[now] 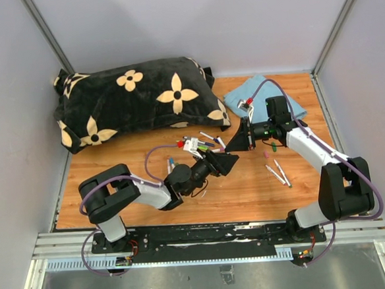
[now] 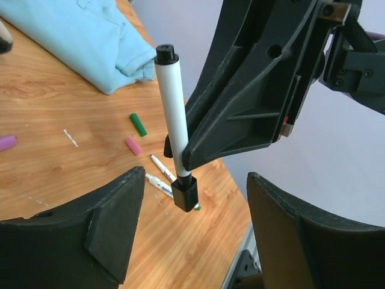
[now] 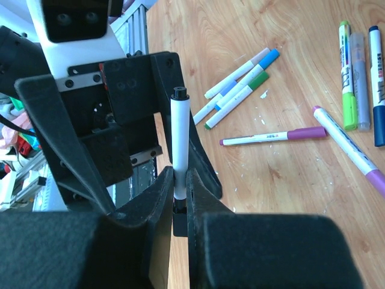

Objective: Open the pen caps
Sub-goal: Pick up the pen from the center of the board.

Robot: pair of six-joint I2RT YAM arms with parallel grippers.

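My right gripper [image 3: 180, 192] is shut on a white-barrelled pen [image 3: 179, 138] and holds it roughly level above the table. The pen's black cap [image 2: 185, 195] sticks out just beyond the right fingers [image 2: 240, 114]. My left gripper [image 2: 195, 232] is open, and the black cap sits in line with its wide gap, touching neither finger. From above, the left gripper [image 1: 223, 162] and the right gripper [image 1: 242, 140] meet at mid-table. Loose pen caps lie on the wood: a green one and a pink one.
Several capped pens [image 3: 274, 136] lie scattered on the wooden table [image 1: 242, 190], and two more pens [image 1: 278, 173] lie to the right. A black flowered pillow [image 1: 136, 99] fills the back left. A folded blue cloth [image 1: 268, 94] lies at the back right. Grey walls enclose the table.
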